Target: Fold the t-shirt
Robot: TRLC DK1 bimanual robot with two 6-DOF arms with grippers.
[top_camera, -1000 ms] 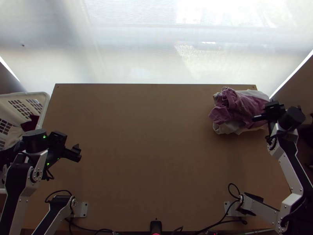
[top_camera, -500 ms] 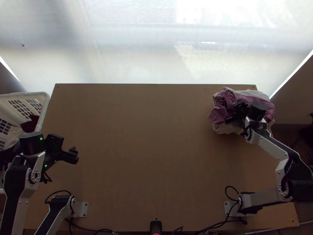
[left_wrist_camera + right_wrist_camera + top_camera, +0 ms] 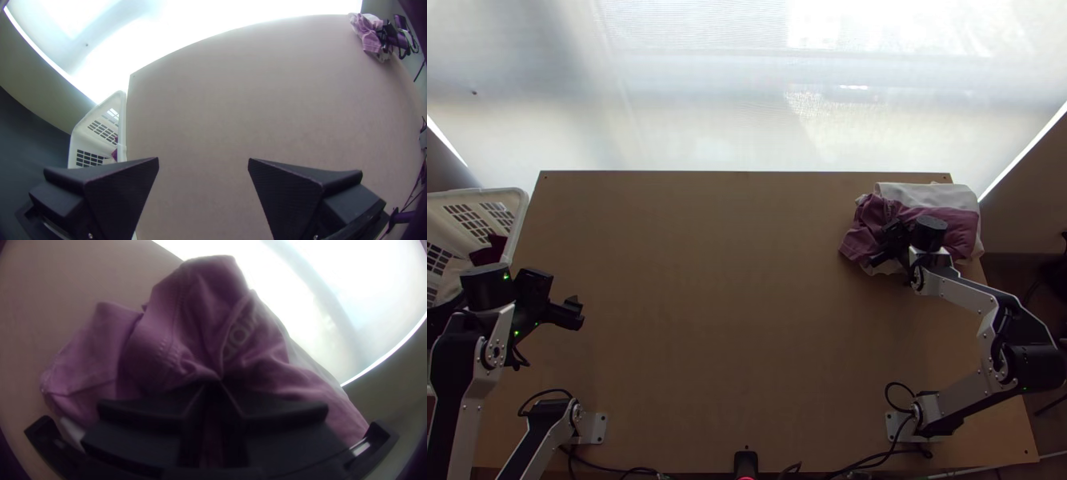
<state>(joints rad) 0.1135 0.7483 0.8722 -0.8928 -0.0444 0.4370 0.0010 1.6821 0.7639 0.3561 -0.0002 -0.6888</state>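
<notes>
Top view: mauve fabric t-shirt (image 3: 961, 224) bunched over white cloth (image 3: 927, 193), far right on wooden desk (image 3: 731, 296). Right gripper (image 3: 216, 384) has fingers closed on mauve fabric; left gripper (image 3: 203, 160), fingers wide apart, empty. Pulling risks dragging the white layer through friction

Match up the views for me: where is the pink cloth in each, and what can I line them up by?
Top view: pink cloth at the table's far right corner.
Left wrist view: pink cloth far off across the table.
Right wrist view: pink cloth close up, bunched at the fingers.
Shared landmark: right gripper, at the cloth.
</notes>
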